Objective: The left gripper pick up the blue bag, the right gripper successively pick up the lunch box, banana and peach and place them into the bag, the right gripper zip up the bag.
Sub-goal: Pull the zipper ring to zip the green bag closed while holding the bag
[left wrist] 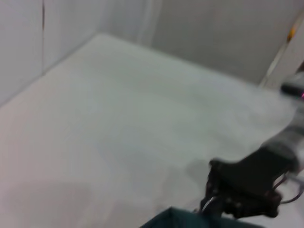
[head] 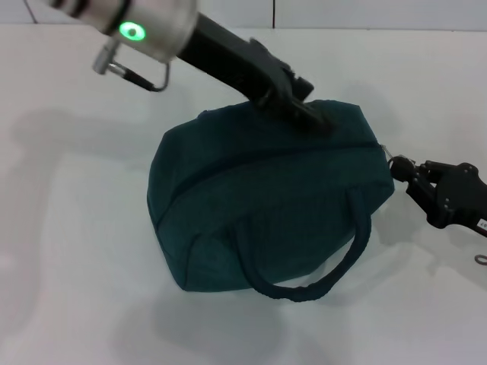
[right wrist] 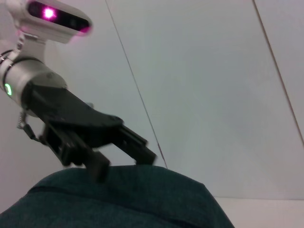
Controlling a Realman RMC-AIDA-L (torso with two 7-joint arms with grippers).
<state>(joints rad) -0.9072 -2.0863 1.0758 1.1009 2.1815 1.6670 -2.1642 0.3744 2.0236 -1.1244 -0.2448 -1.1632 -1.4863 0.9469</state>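
At frame centre, the blue bag sits zipped; left tool spread open above it, right tool grasping its zipper pull.

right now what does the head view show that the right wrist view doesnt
Only the head view shows the right gripper at the zipper end of the blue bag, the bag's front handle and the white table under it. Only the right wrist view shows a camera with a pink light above the left arm, and the wall behind it. Both show the left gripper on top of the bag, and its green ring light.
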